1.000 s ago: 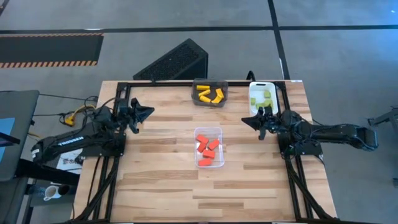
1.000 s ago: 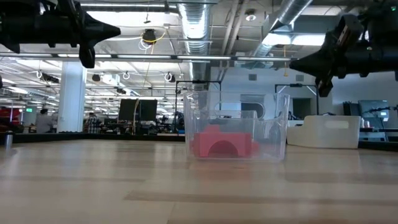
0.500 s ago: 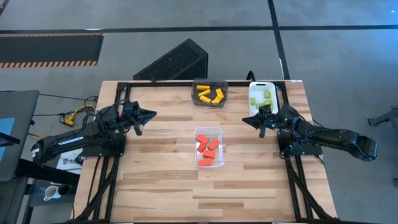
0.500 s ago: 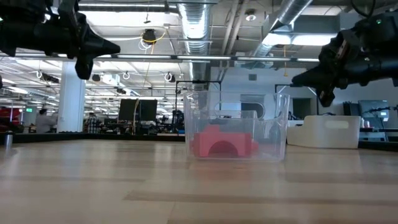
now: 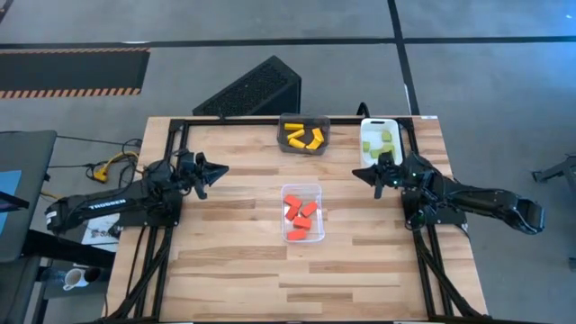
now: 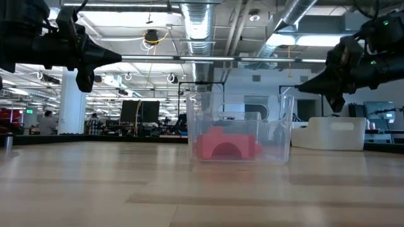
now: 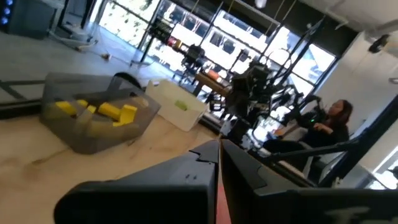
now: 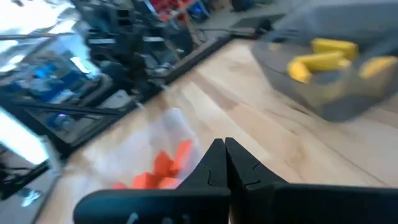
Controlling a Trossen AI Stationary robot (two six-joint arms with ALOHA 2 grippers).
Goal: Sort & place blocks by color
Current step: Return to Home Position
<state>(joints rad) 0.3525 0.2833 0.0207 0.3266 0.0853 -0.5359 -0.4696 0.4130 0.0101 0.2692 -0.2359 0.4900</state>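
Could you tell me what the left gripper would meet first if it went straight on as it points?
Probably the right gripper. The left gripper points level across the table, through the gap between the black bin and the clear bin. Heights are hard to judge, so it might pass above.

Bright even light, glaring ceiling lamps [image 6: 287, 39], faint shadows

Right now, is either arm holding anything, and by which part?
Nothing is held. The left jaws, above the table, and the right jaws, near the white bin, are both shut and empty.
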